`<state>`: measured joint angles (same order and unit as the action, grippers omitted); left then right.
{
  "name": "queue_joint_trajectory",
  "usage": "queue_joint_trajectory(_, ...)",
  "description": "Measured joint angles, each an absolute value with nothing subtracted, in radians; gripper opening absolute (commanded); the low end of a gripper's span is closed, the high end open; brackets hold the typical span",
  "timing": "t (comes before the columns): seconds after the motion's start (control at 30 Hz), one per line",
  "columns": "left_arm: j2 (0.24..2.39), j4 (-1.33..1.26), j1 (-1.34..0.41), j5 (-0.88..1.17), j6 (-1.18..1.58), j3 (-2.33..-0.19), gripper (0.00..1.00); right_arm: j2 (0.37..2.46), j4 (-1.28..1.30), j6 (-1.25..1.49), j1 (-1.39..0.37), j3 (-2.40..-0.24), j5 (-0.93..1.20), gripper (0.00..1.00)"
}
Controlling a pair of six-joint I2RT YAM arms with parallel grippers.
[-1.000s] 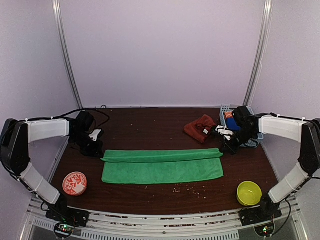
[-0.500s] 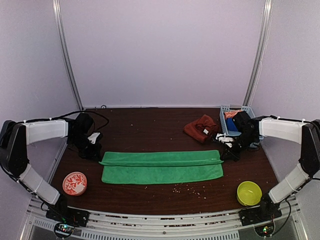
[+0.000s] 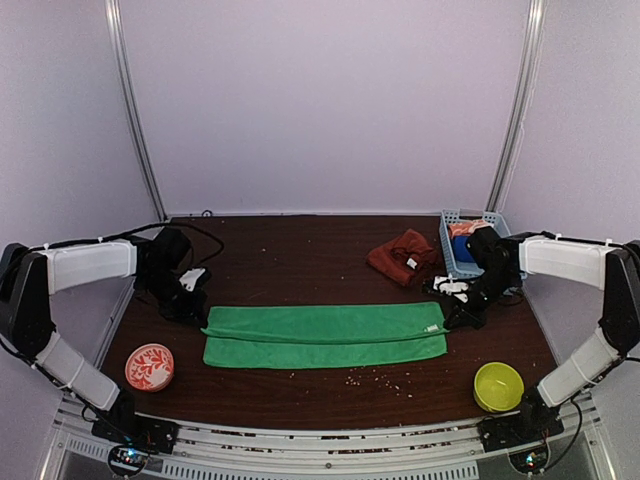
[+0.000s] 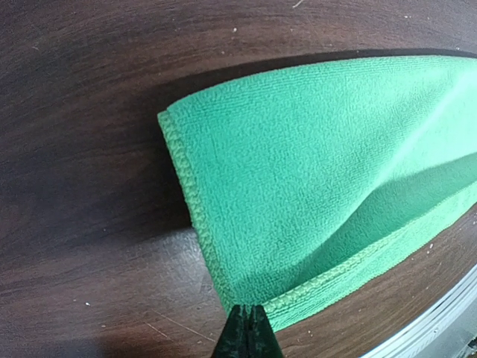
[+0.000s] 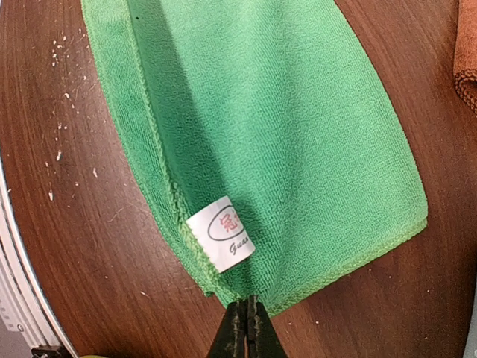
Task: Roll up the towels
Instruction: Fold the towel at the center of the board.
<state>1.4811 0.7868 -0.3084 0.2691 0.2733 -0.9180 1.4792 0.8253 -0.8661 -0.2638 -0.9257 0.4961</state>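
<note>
Dark wood table, pale purple walls behind. At lower centre of the top view: green towel, doubled lengthwise, long axis running left to right across the frame, flat except for a raised edge running across the middle. Left hand at the towel's left end, fingers pressed together, pinching the hem near the corner. Right hand at the right end, fingers likewise pressed together on the corner just below the white label. Red towel crumpled in a heap at upper right, just left of a blue basket, apart from the green one.
</note>
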Motion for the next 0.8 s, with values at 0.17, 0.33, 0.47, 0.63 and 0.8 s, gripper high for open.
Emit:
queue_joint_trajectory(0.17,1.481,0.79,-0.315,0.269,0.273,-0.913,0.0,1.479,0.839,-0.884,-0.264,-0.922,0.497,0.0)
queue_joint_trajectory(0.33,1.481,0.793,-0.318,0.269,0.273,-0.908,0.0,1.479,0.844,-0.899,-0.265,-0.912,0.496,0.0)
queue_joint_trajectory(0.47,1.481,0.797,-0.32,0.268,0.273,-0.905,0.0,1.479,0.845,-0.913,-0.27,-0.894,0.493,0.0)
queue_joint_trajectory(0.63,1.481,0.809,-0.323,0.264,0.273,-0.905,0.0,1.479,0.846,-0.92,-0.27,-0.89,0.493,0.0)
queue_joint_trajectory(0.8,1.477,0.827,-0.323,0.258,0.273,-0.905,0.0,1.475,0.852,-0.922,-0.27,-0.891,0.493,0.0)
